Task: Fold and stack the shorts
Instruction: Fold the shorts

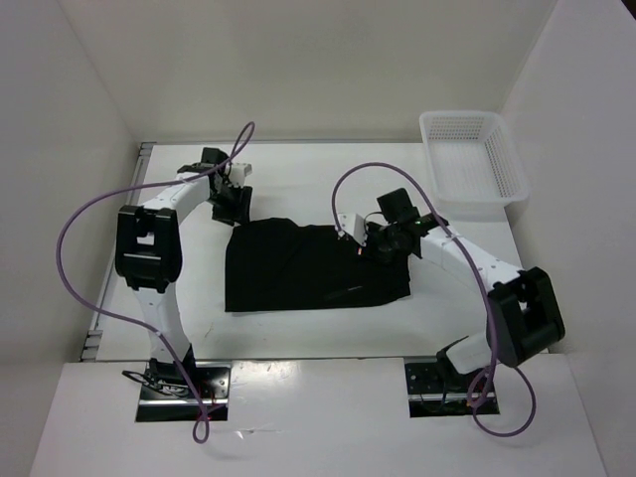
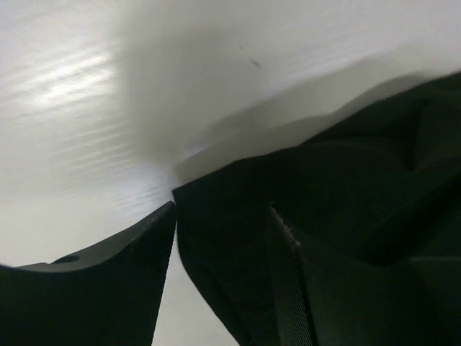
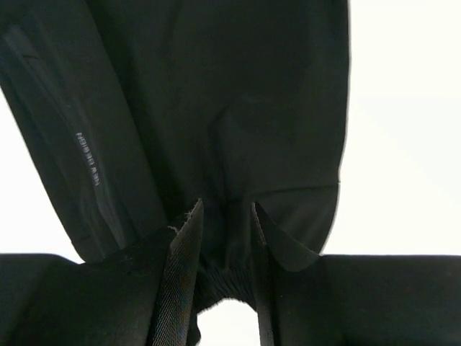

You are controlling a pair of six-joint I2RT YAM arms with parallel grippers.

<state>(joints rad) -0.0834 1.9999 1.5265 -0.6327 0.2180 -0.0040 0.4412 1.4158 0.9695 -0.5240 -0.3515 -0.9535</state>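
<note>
The plain black soft fabric shorts (image 1: 308,268) lie spread flat in the middle of the white table (image 1: 298,174), with their long axis running left to right, parallel to the near edge. Both claws sit at the far edge of the cloth: the left claw (image 1: 231,206) at its far-left corner, the right claw (image 1: 381,243) toward its far-right end. The bulk of the garment therefore lies nearward of each. A fold would likely carry that far edge toward the near one.

The overhead view gives this layout but hides the jaws. The left wrist view shows the left claw (image 2: 223,216) released, its jaws apart astride the cloth corner, with bare table between one finger and the fabric. The right wrist view shows the right claw (image 3: 227,216) still part open, closing over the shorts. A white plastic mesh basket (image 1: 457,114) stands at the far-right corner, well apart.
</note>
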